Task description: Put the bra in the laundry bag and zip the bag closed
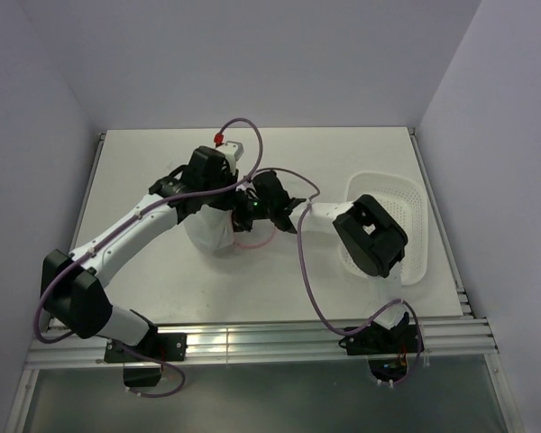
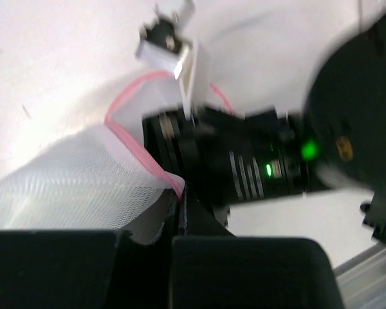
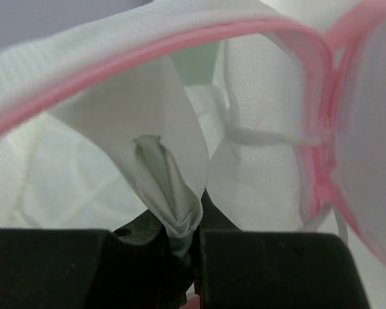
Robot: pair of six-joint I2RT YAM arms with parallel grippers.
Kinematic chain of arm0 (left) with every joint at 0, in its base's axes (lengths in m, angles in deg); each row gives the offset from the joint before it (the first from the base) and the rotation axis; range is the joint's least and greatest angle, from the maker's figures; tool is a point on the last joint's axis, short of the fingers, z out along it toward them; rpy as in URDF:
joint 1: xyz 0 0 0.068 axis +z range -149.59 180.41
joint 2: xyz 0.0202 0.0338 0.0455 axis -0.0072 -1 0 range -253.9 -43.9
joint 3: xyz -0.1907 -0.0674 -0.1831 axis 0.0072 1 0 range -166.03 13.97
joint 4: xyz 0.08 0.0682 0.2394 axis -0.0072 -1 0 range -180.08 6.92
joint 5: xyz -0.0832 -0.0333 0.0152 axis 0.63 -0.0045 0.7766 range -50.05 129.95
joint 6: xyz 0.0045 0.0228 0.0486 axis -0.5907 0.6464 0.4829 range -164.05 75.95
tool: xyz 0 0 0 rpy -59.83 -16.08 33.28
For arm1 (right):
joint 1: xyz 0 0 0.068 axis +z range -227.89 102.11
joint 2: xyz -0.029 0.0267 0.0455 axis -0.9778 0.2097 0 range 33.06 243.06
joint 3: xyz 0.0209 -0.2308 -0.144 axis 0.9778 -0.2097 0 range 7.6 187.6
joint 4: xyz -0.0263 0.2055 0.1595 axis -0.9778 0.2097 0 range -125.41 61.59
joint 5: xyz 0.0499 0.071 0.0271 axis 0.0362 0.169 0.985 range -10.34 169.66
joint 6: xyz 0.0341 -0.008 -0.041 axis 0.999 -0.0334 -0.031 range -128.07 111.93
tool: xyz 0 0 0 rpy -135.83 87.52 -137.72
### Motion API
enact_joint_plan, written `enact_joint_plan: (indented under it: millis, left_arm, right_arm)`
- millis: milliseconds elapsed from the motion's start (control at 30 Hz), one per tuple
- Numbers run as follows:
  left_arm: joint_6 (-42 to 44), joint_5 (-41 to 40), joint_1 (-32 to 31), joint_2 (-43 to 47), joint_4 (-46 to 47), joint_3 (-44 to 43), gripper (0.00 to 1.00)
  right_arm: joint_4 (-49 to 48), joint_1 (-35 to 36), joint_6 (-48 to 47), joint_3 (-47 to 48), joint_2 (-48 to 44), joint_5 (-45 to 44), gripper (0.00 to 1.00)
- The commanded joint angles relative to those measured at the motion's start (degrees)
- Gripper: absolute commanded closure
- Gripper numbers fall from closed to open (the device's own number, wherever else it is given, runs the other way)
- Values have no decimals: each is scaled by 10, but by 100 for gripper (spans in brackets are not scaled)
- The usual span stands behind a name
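My right gripper (image 3: 192, 243) is pressed together on a twisted fold of the bra (image 3: 170, 193) — pale mint fabric bunched between the pads, the rest of it rising under the arc of pink rim on the laundry bag (image 3: 83, 77). I hold it by a fold so the soft cloth travels as a narrow bundle. Spread flat, it would likely catch on the rim. From here the garment looks at least partly inside the mouth, with mesh showing behind it, but I cannot tell how much lies outside.

My left gripper (image 2: 179, 206) is closed too, pinching the bag where the pink edge meets the mesh. I judge its job is to lift that lip so the mouth gapes for the other arm.

Both wrists meet over the middle of the counter (image 1: 252, 293) with the bag bunched up between them. The white basket (image 1: 406, 207) sits well apart to the right, out of the way. The zipper is not yet drawn shut — the rim stands open.
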Motion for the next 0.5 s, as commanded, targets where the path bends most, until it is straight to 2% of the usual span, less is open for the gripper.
enact_joint_plan:
  millis: [0,133,233,267,400,467]
  left_arm:
    - [-2,35,-16,-17,97,-51,100]
    - [10,7,-15,-33,82,-94,100]
    - [9,30,-15,-37,66,-117,100]
    - [6,38,-14,-34,68,-114,100]
    - [-17,119,-2,18,115,-65,100]
    - [-25,149,9,38,149,-46,100]
  right_arm:
    - [-154,20,35,-39,-55,41,100]
    - [-250,19,41,-94,-80,42,100]
    - [-357,18,75,-125,-79,48,100]
    - [-437,17,91,-134,-75,49,100]
    - [-640,13,181,-156,-23,34,100]
    - [-764,9,262,-153,6,22,100]
